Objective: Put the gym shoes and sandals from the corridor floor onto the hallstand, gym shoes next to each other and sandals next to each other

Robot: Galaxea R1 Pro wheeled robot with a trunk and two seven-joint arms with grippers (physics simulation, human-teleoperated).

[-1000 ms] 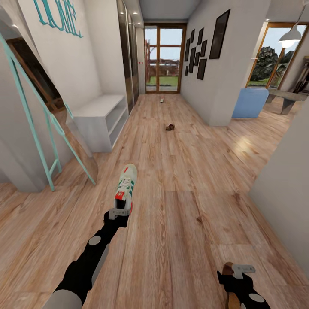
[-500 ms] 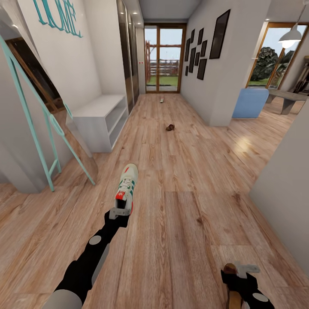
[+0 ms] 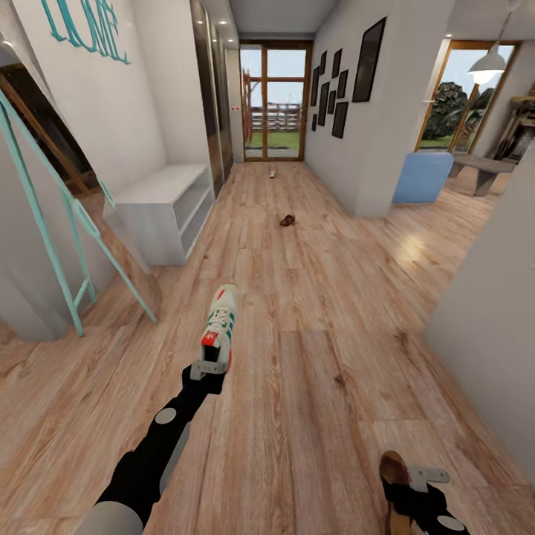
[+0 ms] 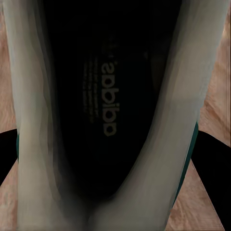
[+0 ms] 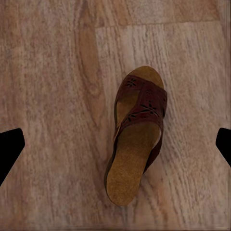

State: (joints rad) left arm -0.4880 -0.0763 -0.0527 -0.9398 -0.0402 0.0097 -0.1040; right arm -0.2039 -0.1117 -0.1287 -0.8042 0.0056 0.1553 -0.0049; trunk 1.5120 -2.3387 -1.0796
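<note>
1. Left tool (image 3: 207,369) sits at the heel of a gym shoe (image 3: 220,325), clamped on it; shoe points away from the robot, toe up the corridor, over the corridor floor (image 3: 319,312).
2. Left wrist view: the same gym shoe (image 4: 113,115) very close, dark insole with printed logo, white collar on both sides; dark finger tips at both edges outside the shoe walls. Cannot tell if the shoe touches the floor or is lifted.
3. Right tool (image 3: 425,479) low at the near right, fingers spread wide apart, nothing between them.
4. Sandal (image 3: 394,483) lies flat on the floor just beside and partly under the right tool.
5. Right wrist view: the sandal (image 5: 137,139) seen from above, brown cut-out strap, tan insole, lying on the planks between the two dark finger tips (image 5: 9,147), clear of both.
6. Second sandal (image 3: 287,220) far up the corridor, mid-floor, small.
7. Second gym shoe (image 3: 272,173) farther still, near the glass door (image 3: 273,102), too small for detail.
8. Hallstand (image 3: 165,209) against the left wall, white, flat top, open shelves, no shoes visible on it.
9. Mint-framed mirror (image 3: 59,215) leans just near side of the hallstand; framed pictures (image 3: 342,70) on the right wall.
</note>
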